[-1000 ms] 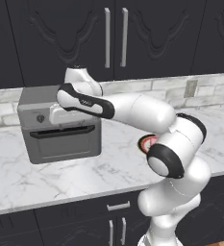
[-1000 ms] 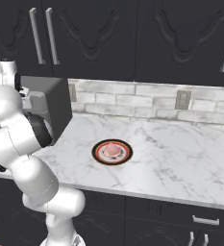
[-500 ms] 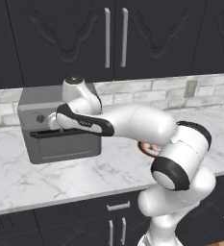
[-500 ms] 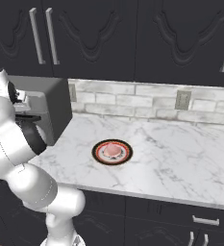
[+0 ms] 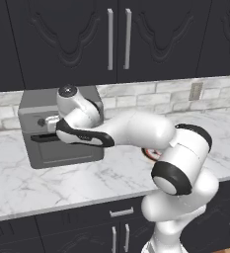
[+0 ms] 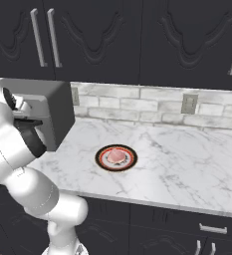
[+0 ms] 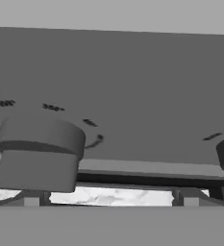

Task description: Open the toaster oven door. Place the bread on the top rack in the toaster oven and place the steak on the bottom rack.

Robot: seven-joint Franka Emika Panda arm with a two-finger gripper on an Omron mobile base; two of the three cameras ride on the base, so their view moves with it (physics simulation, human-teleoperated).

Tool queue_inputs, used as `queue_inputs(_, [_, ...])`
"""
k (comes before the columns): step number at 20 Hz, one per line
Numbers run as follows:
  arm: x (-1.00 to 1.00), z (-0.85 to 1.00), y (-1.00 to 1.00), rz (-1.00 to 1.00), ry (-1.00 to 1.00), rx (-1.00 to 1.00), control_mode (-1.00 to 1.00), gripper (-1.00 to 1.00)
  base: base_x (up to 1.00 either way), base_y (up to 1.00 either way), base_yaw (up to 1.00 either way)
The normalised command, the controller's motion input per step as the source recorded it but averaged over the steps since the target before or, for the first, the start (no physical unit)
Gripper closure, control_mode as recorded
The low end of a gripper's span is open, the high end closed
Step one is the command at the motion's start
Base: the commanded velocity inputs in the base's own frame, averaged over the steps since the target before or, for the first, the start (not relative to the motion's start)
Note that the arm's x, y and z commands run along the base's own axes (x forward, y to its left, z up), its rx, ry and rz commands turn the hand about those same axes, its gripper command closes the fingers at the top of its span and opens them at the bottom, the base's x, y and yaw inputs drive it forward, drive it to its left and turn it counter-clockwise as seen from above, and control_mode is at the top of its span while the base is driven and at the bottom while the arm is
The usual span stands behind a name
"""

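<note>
The toaster oven (image 5: pixel 62 106) is a grey box at the left of the marble counter, also seen from its side (image 6: pixel 55 112). The toaster oven door (image 5: pixel 69 153) is shut, its black bar handle (image 5: pixel 37 139) across the top. My gripper (image 5: pixel 49 128) hovers open right in front of the knob row, just above the handle, holding nothing. In the hand view the control panel (image 7: pixel 132 96) and a dark knob (image 7: pixel 36 153) loom close, with my gripper (image 7: pixel 108 199) spread wide. The pinkish steak (image 6: pixel 116 156) lies on a red-rimmed plate (image 6: pixel 102 162). The bread is hidden.
Dark wall cabinets (image 5: pixel 116 39) hang over the counter. A tiled backsplash with an outlet (image 6: pixel 189 103) runs behind. Open marble counter (image 6: pixel 187 159) stretches right of the plate. Dark drawers (image 5: pixel 87 227) sit below the counter edge.
The hand has come down and leftward from the oven's upper right to its front by the knobs and handle. The jaws have stayed open.
</note>
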Motion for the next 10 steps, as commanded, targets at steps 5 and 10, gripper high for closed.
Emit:
queue_inputs(5, [-0.23, -0.94, 0.19, -0.07, 0.17, 0.00, -1.00, -1.00, 0.00, 0.00, 0.00])
queue_inputs(10, [-0.29, -0.94, 0.15, 0.00, 0.12, 0.00, -1.00, -1.00, 0.00, 0.00, 0.00])
